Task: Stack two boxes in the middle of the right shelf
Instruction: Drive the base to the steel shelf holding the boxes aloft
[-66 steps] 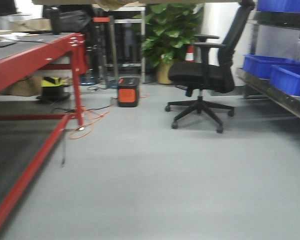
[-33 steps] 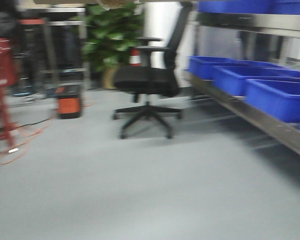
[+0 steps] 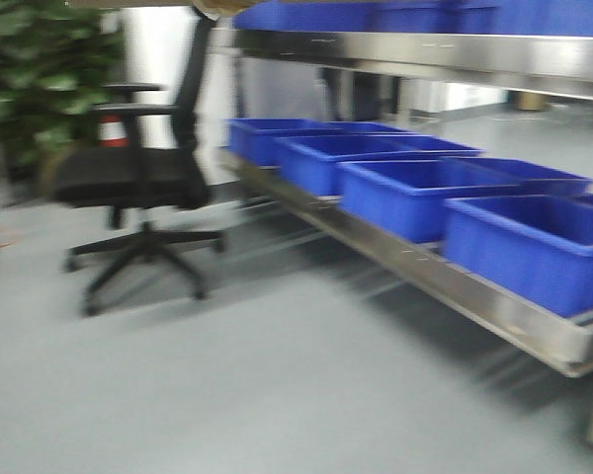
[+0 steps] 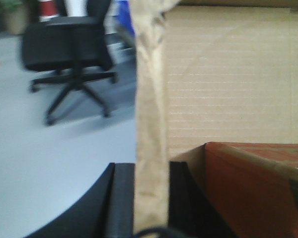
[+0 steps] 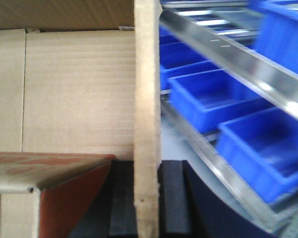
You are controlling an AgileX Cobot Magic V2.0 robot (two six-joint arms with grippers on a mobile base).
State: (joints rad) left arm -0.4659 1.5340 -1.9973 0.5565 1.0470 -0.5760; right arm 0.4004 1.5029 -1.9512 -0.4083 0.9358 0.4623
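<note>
Now swung further right than half a second ago in the front view: office chair (image 3: 128, 178) at left instead of centre, red frame and orange unit out of sight, blue bins (image 3: 415, 193) and steel shelf (image 3: 425, 49) filling the right half, all motion-blurred. Potted plant (image 3: 40, 69) at far left, behind the chair.

Plain brown corrugated cardboard box (image 4: 228, 74) carried between the two arms above the grey floor (image 3: 227, 395), not yet on the shelf. Glossy tan tape (image 4: 151, 99) crumpled along its upright edge. Just beside and lower, second box (image 4: 258, 193), face in reddish-brown shade.

At the left gripper (image 4: 150, 198), black fingers (image 4: 120, 198) closed flat on both sides of the taped edge. At the right gripper (image 5: 147, 198), fingers (image 5: 171, 193) likewise clamped on the box's opposite edge, bins and shelf rail near on its right side.
</note>
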